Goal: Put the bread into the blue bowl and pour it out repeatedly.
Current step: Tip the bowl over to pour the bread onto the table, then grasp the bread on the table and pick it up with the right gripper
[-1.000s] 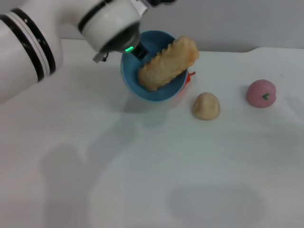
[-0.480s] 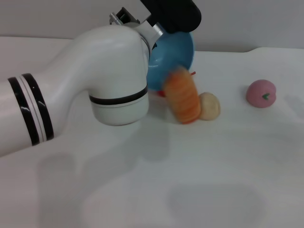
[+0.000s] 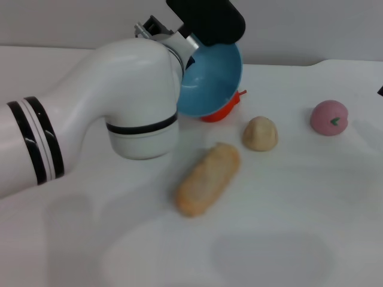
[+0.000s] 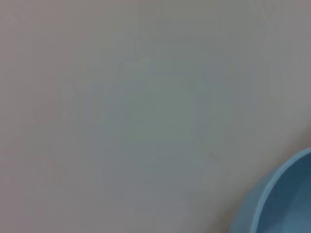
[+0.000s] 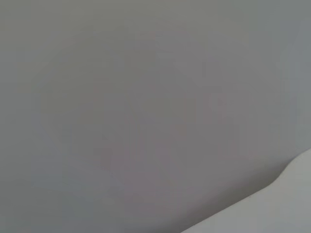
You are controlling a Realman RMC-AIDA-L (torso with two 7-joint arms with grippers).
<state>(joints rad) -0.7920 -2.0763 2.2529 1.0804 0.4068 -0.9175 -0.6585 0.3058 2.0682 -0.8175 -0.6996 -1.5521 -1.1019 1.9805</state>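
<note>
The left arm [image 3: 119,101] holds the bowl [image 3: 212,81] raised and tipped steeply, its mouth facing down and forward. The left gripper [image 3: 206,21] sits at the bowl's upper rim; its fingers are shut on it. The bowl is empty. The bread [image 3: 207,178] lies on the table [image 3: 287,239] below and in front of the bowl, tan-golden, oblong, lying diagonally. Behind the bowl shows a red toy [image 3: 224,110]. Right of the bowl: a bun [image 3: 260,133], then a pink fruit [image 3: 328,117].
</note>
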